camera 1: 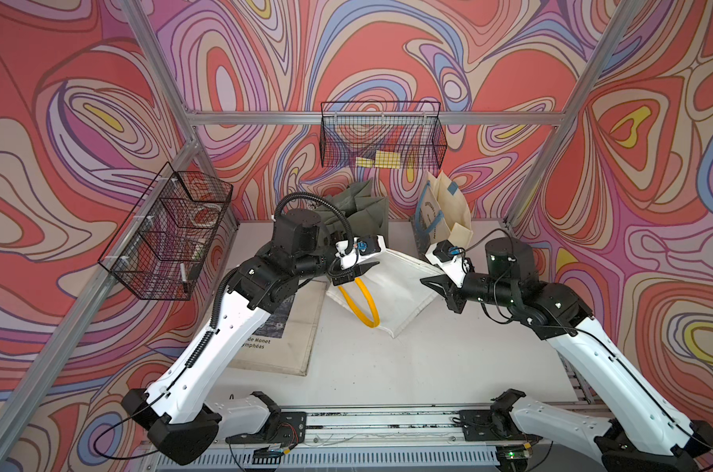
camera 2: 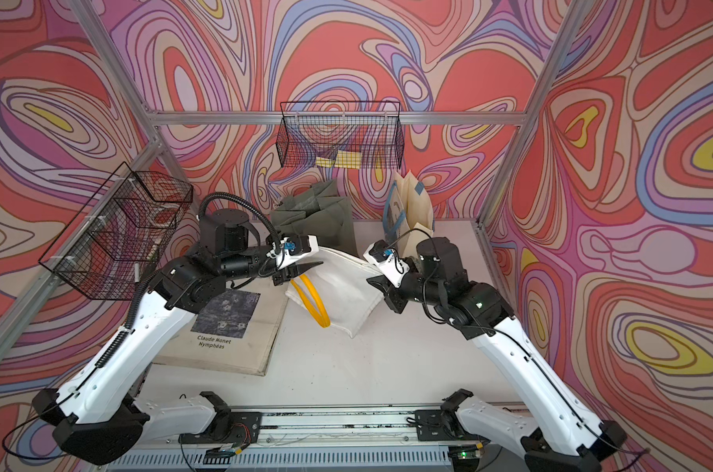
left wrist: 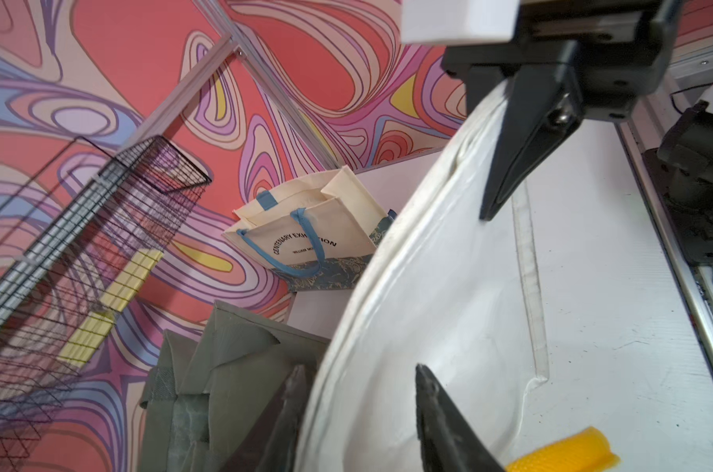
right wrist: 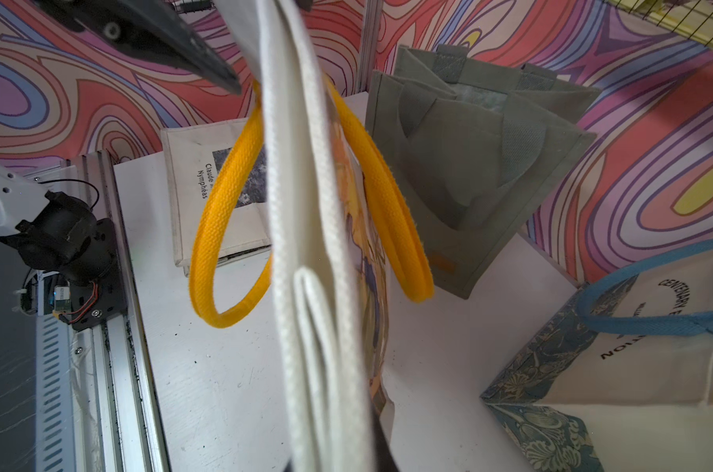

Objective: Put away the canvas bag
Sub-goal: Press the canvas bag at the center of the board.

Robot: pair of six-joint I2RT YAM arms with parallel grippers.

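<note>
Four bags show in both top views. The white canvas bag, with two yellow handles, hangs mid-frame between two tools. The right tool is clamped on the bag's corner toward frame right. The left tool stands apart, its fingers straddling the bag's rim. A flat Monet bag lies lower left on the counter. A green bag and a cream bag stand behind. There are two wire baskets: a back basket at upper centre and a side basket at left.

Canvas bag centre, flat tote to its left, standing tote behind, basket above
</note>
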